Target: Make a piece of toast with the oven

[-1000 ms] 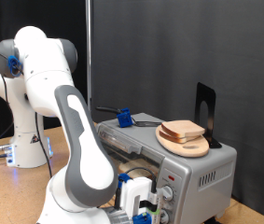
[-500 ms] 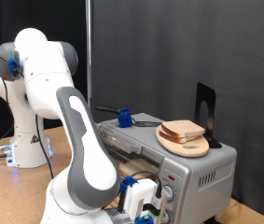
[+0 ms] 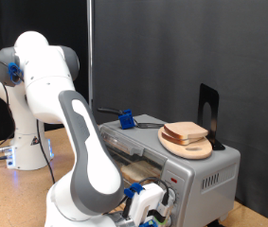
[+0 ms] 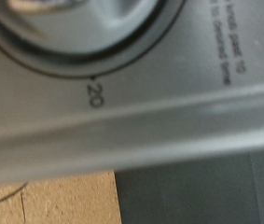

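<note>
Still low at bottom center, the gripper [image 3: 151,214] meets the oven [image 3: 186,168] knob [image 4: 71,23]; its opening can't be told; turn squarely past 20.

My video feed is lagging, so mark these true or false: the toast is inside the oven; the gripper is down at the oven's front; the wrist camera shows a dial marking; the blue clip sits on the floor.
1. The piece of toast is inside the oven. False: it lies on a round wooden board on top.
2. The gripper is low at the oven's front. True.
3. The wrist view shows a "20" dial marking. True.
4. The blue clip sits on the floor. False: it is on the oven's top.
</note>
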Robot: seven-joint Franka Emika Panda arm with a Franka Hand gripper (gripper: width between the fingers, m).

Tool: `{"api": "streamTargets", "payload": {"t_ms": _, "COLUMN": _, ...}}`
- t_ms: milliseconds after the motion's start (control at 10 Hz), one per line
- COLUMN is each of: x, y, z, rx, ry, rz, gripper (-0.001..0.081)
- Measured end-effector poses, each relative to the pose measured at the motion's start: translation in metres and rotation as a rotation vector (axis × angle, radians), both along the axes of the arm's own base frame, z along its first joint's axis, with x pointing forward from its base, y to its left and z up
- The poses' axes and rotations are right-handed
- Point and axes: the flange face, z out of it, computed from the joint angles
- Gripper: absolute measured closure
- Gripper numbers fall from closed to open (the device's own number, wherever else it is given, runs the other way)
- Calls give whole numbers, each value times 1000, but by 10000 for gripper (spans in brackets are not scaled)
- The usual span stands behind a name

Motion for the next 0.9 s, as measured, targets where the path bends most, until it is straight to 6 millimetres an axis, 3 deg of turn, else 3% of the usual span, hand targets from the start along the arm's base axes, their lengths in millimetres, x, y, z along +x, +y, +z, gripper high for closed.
{"api": "streamTargets", "payload": {"t_ms": 300, "x": -4, "y": -1, "z": -7, "rx": 52, "ry": -248, "rz": -38, "gripper": 806}}
{"api": "streamTargets", "payload": {"t_ms": 500, "x": -9, "y": 0, "z": -5, "rx": 42, "ry": -71, "rz": 8, "gripper": 806}}
{"api": "streamTargets", "payload": {"t_ms": 700, "x": -11, "y": 0, "z": -7, "rx": 25, "ry": 2, "rz": 34, "gripper": 806}}
{"api": "streamTargets", "payload": {"t_ms": 800, "x": -13, "y": 0, "z": -10, "rx": 20, "ry": 14, "rz": 37, "gripper": 696}}
{"api": "streamTargets", "payload": {"t_ms": 900, "x": -15, "y": 0, "z": -14, "rx": 17, "ry": 21, "rz": 43, "gripper": 696}}
